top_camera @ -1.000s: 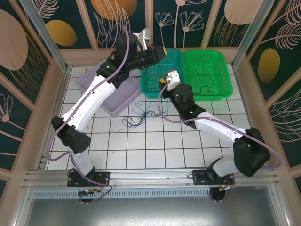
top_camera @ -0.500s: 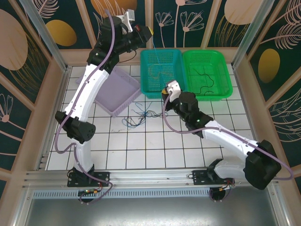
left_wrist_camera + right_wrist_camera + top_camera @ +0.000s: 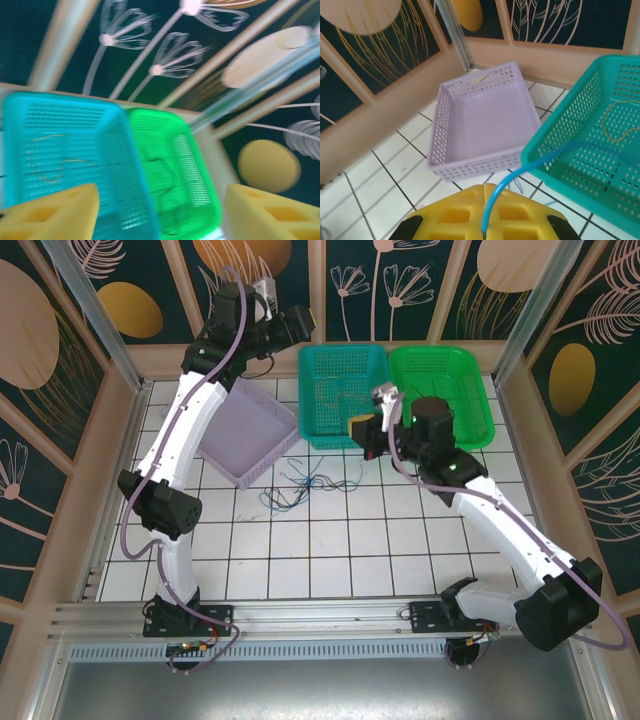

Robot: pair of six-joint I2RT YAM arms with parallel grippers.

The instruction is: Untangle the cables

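Note:
A loose tangle of thin dark blue and black cables (image 3: pixel 297 487) lies on the white tiles in front of the baskets. My right gripper (image 3: pixel 484 187) is shut on a light blue cable (image 3: pixel 540 161) that arcs up from between its yellow pads toward the teal basket (image 3: pixel 600 145). From above, the right gripper (image 3: pixel 362 428) hovers at that basket's near edge. My left gripper (image 3: pixel 161 200) is open and empty, held high at the back (image 3: pixel 298 320). A pale wire (image 3: pixel 50 136) lies in the teal basket and a dark wire (image 3: pixel 170 185) in the green basket (image 3: pixel 200 165).
The lilac basket (image 3: pixel 245 435) sits left of the teal basket (image 3: pixel 340 390), with nothing in it in the right wrist view. The green basket (image 3: pixel 445 395) holds a black wire (image 3: pixel 440 410). Wooden frame posts and patterned panels enclose the table.
The left arm has swung back and left from over the teal basket, and the thin wire that hung from it is gone from it. The right gripper has risen and moved slightly toward the near side.

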